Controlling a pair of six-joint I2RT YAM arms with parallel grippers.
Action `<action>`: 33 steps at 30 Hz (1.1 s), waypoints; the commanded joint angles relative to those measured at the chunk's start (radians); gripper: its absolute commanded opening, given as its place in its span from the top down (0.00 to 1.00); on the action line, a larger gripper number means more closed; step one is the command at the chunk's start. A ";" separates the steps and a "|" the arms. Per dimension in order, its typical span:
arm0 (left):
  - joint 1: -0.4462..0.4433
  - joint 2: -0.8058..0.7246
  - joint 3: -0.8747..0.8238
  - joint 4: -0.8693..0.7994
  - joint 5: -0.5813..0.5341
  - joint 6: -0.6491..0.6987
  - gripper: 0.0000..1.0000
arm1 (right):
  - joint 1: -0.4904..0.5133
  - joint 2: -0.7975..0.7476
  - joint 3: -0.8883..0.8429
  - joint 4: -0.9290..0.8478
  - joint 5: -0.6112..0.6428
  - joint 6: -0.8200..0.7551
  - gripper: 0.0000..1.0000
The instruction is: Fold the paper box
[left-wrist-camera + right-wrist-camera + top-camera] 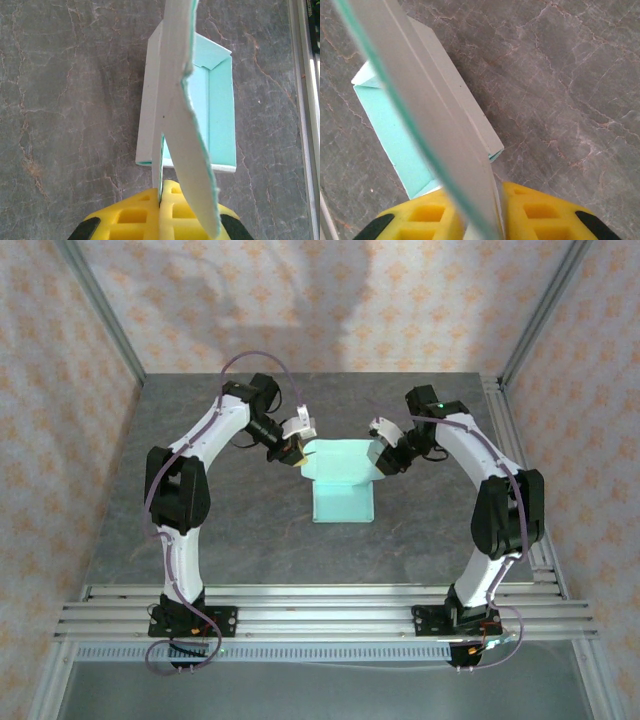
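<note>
Left pincer [298,451] pinches a flap and right pincer [378,454], still part open, has its fingers around another flap of the paper box [342,498] (body lying between them, equally near).

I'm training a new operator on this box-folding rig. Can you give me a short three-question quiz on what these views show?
1. True or false: the paper box lies on the table as a flat, unfolded sheet.
2. What is the left gripper doing? A) hovering open over bare table; B) shut on a raised flap of the box; C) pressing down on the table.
3. What runs between the fingers of the right gripper?

Key:
1. False: its sides are already folded up.
2. B.
3. A raised flap of the box.
</note>
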 commanded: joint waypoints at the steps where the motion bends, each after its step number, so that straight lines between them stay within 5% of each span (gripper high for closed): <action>1: 0.012 0.028 0.042 -0.011 -0.014 -0.007 1.00 | -0.004 -0.018 0.026 -0.049 -0.007 -0.031 0.72; 11: 0.013 0.039 0.032 0.000 -0.020 -0.009 1.00 | -0.004 -0.038 0.032 -0.005 -0.003 -0.009 0.73; 18: 0.013 0.033 0.031 0.007 -0.018 -0.014 1.00 | -0.005 -0.012 0.032 -0.035 -0.006 -0.020 1.00; 23: 0.013 0.020 0.008 0.054 -0.008 -0.046 1.00 | -0.003 -0.016 0.030 -0.030 -0.008 -0.007 1.00; 29: 0.012 -0.038 -0.059 0.193 0.008 -0.164 0.82 | 0.008 -0.079 -0.050 0.069 0.038 0.046 1.00; 33: 0.009 -0.035 -0.048 0.183 0.012 -0.169 0.80 | 0.011 -0.098 -0.072 0.081 0.042 0.050 1.00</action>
